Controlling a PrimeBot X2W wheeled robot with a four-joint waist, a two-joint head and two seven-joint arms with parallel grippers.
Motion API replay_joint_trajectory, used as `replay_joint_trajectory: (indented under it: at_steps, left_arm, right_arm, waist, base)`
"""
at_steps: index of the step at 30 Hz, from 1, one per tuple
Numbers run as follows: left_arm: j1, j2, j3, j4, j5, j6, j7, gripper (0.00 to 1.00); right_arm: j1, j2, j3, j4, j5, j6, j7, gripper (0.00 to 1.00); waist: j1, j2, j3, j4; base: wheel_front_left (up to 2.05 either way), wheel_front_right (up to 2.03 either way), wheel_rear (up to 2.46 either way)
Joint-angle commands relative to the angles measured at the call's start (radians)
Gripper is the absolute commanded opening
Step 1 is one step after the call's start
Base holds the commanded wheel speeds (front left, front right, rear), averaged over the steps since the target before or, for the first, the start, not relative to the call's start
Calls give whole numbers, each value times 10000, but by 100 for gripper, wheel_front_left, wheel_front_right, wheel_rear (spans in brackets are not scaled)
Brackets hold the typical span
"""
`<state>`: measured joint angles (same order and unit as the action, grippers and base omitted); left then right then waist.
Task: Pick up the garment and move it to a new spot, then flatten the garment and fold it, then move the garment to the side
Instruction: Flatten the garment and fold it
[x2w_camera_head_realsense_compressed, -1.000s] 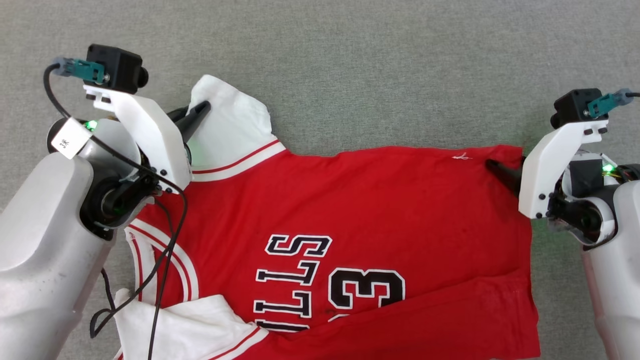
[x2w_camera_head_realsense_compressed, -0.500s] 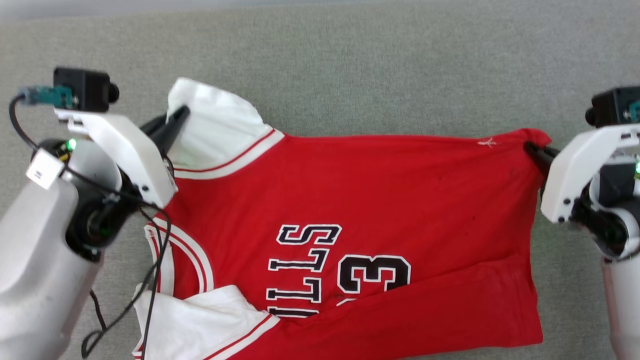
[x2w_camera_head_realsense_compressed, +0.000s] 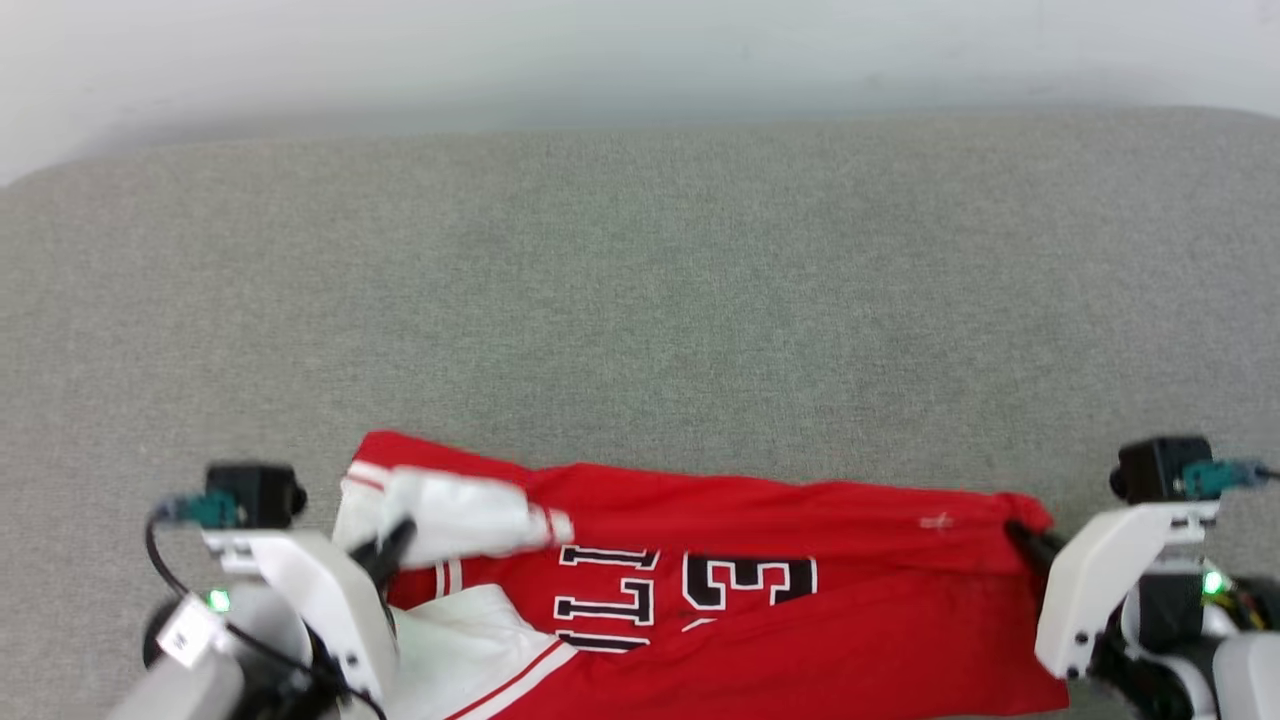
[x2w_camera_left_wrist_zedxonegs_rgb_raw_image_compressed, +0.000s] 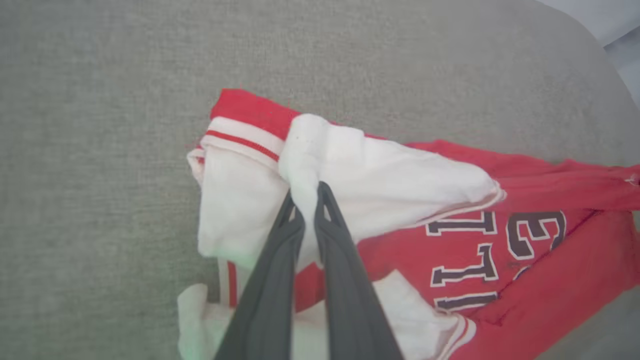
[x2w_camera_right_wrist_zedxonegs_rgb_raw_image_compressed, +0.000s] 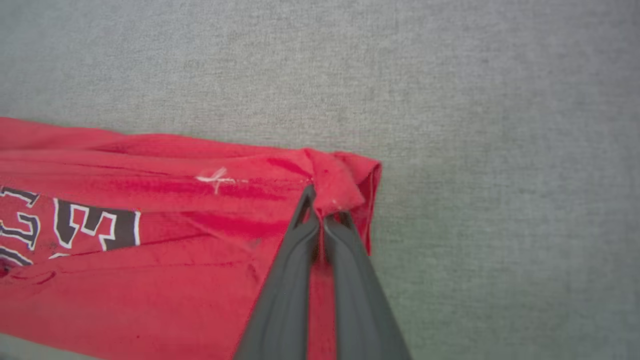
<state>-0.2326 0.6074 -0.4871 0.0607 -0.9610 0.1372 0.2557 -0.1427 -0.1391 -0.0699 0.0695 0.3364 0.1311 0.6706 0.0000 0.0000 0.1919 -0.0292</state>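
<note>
The garment (x2w_camera_head_realsense_compressed: 760, 610), a red jersey with white sleeves and black lettering, hangs stretched between my two grippers near the bottom of the head view. My left gripper (x2w_camera_head_realsense_compressed: 395, 535) is shut on its white sleeve (x2w_camera_left_wrist_zedxonegs_rgb_raw_image_compressed: 380, 175), which bunches around the fingertips (x2w_camera_left_wrist_zedxonegs_rgb_raw_image_compressed: 305, 200). At the other end, my right gripper (x2w_camera_head_realsense_compressed: 1020, 533) is shut on the red hem corner (x2w_camera_right_wrist_zedxonegs_rgb_raw_image_compressed: 345, 185). The cloth (x2w_camera_right_wrist_zedxonegs_rgb_raw_image_compressed: 125, 270) sags in folds between the two grips, and its lower part runs off the frame.
A grey fabric surface (x2w_camera_head_realsense_compressed: 640, 300) spreads wide beyond the garment, with a pale wall (x2w_camera_head_realsense_compressed: 640, 50) along its far edge. The surface's rounded corner (x2w_camera_left_wrist_zedxonegs_rgb_raw_image_compressed: 600, 45) appears in the left wrist view.
My right gripper has shut on the hem corner. Both grippers have moved the garment's far edge, so the cloth now folds over itself. The head camera has tilted up, showing the far wall.
</note>
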Motion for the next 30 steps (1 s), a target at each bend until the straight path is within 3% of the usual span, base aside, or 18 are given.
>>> replay_joint_trajectory:
  at_steps: [1,4,5,6,7,8,9,18,24,30]
  left_arm:
    - [416,-66,-89,-82,-102,128,11,0]
    - [1408,-301,-298,-29,-359,306,-60,0]
    - [1519,-388,-340,35,-423,296,-102,2]
    - [1638,-483,-378,89,-486,267,-145,22]
    - [1713,-531,-421,164,-470,228,-210,46]
    - [1794,-611,-447,251,-539,193,-205,88]
    - [1842,-677,-489,300,-547,153,-219,100]
    - [1533,-700,-409,378,109,118,-1243,100]
    - [1323,-868,-122,53,765,426,-2479,100]
    - [1008,-1063,247,-366,1523,779,-4005,100]
  right_arm:
    - [318,99,-54,27,115,-7,-135,0]
    - [1107,327,-208,310,155,-7,-511,0]
    - [1206,376,-269,364,194,-7,-613,25]
    - [1322,418,-282,439,186,-7,-706,50]
    - [1445,466,-299,484,194,-7,-859,100]
    - [1531,514,-341,529,214,-7,-1041,100]
    - [1598,553,-281,547,190,-7,-1243,100]
    - [1892,768,-252,120,-7,-7,-3083,100]
    - [1899,644,-470,-214,-237,-8,-2780,100]
    - [1694,264,-768,-291,-359,-8,-1609,100]
  waist:
    - [0,0,-135,44]
    - [0,0,-310,29]
    - [0,0,-327,26]
    - [0,0,-357,20]
    - [0,0,-386,13]
    - [0,0,-401,2]
    - [0,0,-428,-6]
    - [0,0,-851,-81]
    - [0,0,-1211,-48]
    - [0,0,-1241,44]
  base:
    - [0,0,0]
    - [0,0,0]
    - [0,0,0]
    - [0,0,0]
    - [0,0,0]
    - [0,0,0]
    - [0,0,0]
    - [0,0,0]
    - [0,0,0]
    - [0,0,0]
